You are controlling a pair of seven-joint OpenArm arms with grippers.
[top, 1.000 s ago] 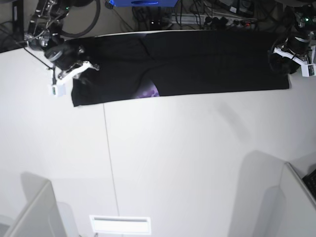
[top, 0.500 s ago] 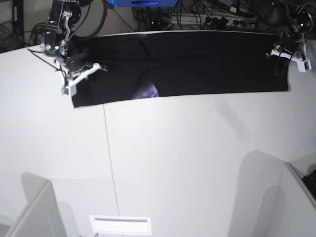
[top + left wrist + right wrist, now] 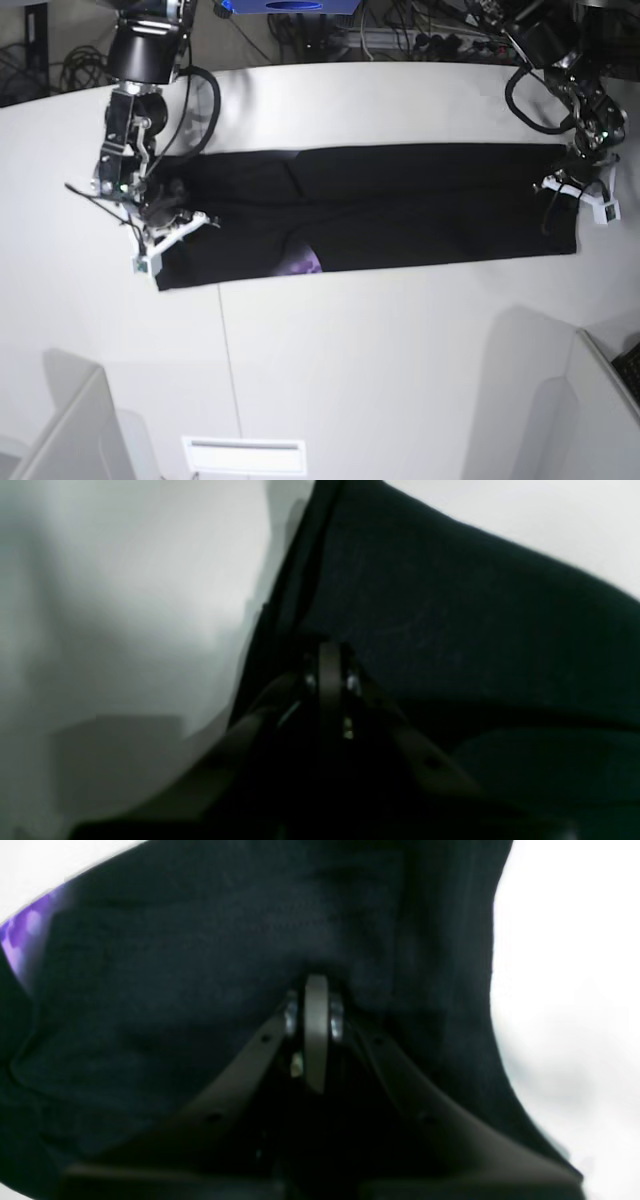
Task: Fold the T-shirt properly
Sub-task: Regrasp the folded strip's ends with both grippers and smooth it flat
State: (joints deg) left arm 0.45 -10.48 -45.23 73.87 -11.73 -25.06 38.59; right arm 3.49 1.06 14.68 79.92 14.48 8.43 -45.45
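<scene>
The T-shirt [image 3: 400, 205] is lying as a long, narrow black band across the far half of the white tabletop [image 3: 380, 350], running left to right in the base view. A small patch of its purple print [image 3: 303, 263] is showing at the near edge of the band, left of the middle. A seam in the tabletop [image 3: 228, 370] is running from just under the shirt toward the near side.

The right pincer [image 3: 172, 228] is sitting at the left end of the band, in the base view, and is pinching the black cloth; in the right wrist view its tips [image 3: 316, 1005] are pressed together with the fabric bunching around them, and the purple print is peeking in at the upper left of that view. The left pincer [image 3: 575, 190] is sitting at the right end of the band and is likewise clamped narrow on the cloth; in the left wrist view its tips [image 3: 330, 670] are meeting against a fold of the shirt, with bare tabletop showing to the left and upper right.

Both arms are reaching in from the far side. Cables [image 3: 400, 35] are lying beyond the far edge of the tabletop, and a blue object [image 3: 290, 6] is sitting there too. No container is visible holding anything.
</scene>
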